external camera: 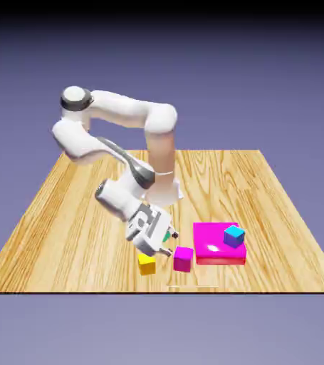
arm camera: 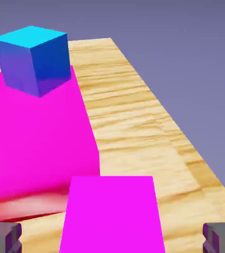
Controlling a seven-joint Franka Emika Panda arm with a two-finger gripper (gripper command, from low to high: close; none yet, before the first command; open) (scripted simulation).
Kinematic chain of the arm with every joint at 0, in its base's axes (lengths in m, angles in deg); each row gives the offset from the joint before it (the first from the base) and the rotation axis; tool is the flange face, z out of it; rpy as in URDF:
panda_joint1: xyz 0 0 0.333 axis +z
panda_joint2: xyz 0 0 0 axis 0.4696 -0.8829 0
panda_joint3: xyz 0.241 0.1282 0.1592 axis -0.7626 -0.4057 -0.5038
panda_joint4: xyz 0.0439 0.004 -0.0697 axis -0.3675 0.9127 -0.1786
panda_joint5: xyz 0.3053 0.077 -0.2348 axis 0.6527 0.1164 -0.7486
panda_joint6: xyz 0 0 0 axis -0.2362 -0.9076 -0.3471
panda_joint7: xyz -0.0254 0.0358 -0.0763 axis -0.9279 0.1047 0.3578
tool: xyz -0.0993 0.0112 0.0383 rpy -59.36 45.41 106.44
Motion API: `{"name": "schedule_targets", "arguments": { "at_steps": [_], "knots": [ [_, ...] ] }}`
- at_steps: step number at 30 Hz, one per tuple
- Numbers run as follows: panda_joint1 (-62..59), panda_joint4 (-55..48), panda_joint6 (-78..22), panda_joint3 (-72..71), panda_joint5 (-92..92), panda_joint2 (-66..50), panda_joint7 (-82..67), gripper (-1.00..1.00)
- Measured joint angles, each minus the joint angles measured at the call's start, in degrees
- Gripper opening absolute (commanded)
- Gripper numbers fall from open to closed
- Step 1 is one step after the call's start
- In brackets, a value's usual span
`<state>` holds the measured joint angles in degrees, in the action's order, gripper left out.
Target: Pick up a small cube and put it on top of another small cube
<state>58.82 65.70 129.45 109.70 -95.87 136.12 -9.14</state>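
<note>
Exterior view first: I have the tool (external camera: 172,243) low over the desk (external camera: 278,246), slanting down toward the lower right of the frame, with its jaws spread wide and nothing gripped. My magenta cube (external camera: 183,260) sits at the lower middle of the frame, just beyond the fingertips and a little to the exterior view's right of them. The yellow cube (external camera: 147,266) lies to its left, and the pink slab (external camera: 211,246) is close on its right, carrying the blue cube (external camera: 234,237). A green object (external camera: 166,235) peeks out behind the tool, too hidden for me to name its shape. In the hand view the magenta cube shows at the bottom centre, lined up with the space between the two fingertips, with a visible gap on either side; I can't tell from here whether the tips already reach past its faces. The cube has no long side to favour, and its side edges run up the frame between the fingers, so I judge the turn of the tool about right. What matters now is the approach: I'd ease it forward and down along its slant until the cube is properly between the pads, then close. The slab is near enough that I'd watch for a finger or the cube catching its edge. Which cube should receive it, I can't say.
</note>
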Motion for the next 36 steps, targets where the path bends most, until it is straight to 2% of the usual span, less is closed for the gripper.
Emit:
{"name": "schedule_targets", "arguments": {
  "at_steps": [2, 3, 5, 11, 29, 31, 36],
  "knots": [
    [4.15, -1.52, 3.24, 2.90, -1.52, 0.79, 0.77, 0.00],
    [5.64, -2.06, 4.40, 3.95, -2.07, 1.08, 1.05, -1.00],
    [5.65, -2.06, 4.36, 3.95, -2.07, 1.08, 1.06, -1.00],
    [-6.79, 2.55, -5.18, -4.62, 2.72, -1.51, -1.67, -1.00],
    [-44.17, 21.07, -22.95, -22.15, 31.69, -22.60, -35.10, -1.00],
    [-45.21, 21.58, -23.44, -22.64, 32.49, -23.18, -36.02, -1.00],
    [-34.84, 22.07, -14.50, -13.39, 30.28, -23.16, -36.31, -1.00]
  ]
}}
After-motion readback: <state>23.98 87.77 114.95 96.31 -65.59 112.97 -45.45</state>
